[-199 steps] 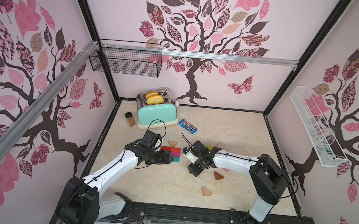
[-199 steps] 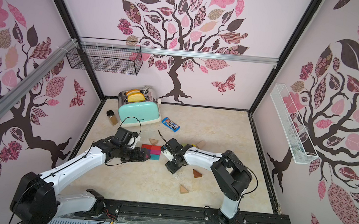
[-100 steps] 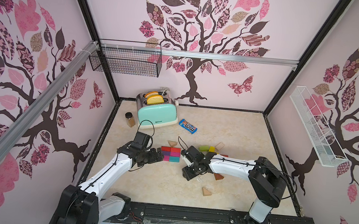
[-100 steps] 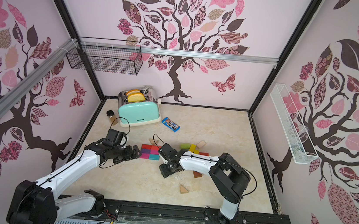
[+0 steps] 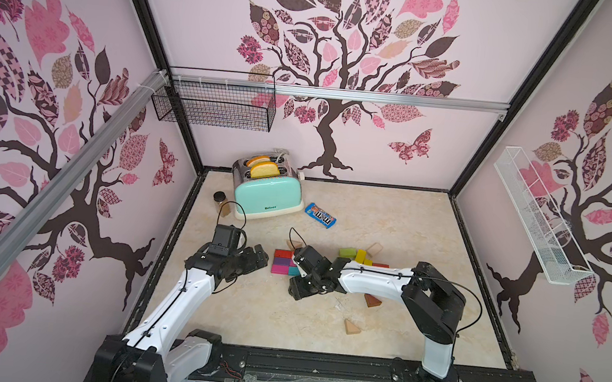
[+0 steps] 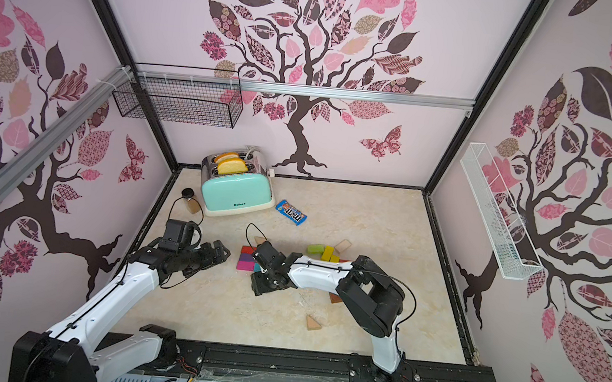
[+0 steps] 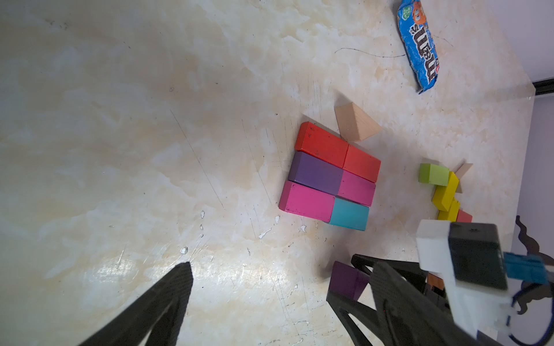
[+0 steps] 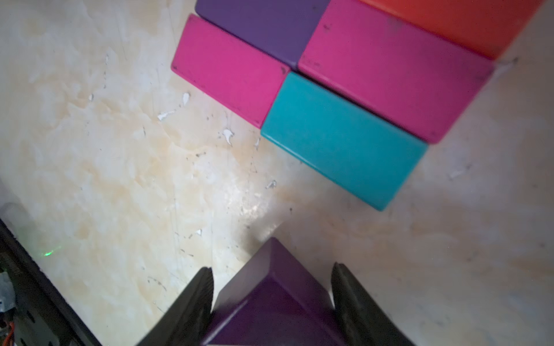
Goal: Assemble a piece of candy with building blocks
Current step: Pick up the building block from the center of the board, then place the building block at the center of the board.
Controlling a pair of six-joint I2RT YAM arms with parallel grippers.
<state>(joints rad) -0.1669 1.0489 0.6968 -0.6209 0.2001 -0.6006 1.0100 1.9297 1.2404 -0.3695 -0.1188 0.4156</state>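
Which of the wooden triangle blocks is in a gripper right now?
The purple triangular wooden block, clamped in the right gripper; the tan triangles and brown triangle lie loose.

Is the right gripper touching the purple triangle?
Touching. The right wrist view shows both fingers of the right gripper pressed against the purple triangle, with no gap on either side.

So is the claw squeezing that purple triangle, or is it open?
Shut on it. In the right wrist view, the fingers of the right gripper press against both sides of the purple triangle.
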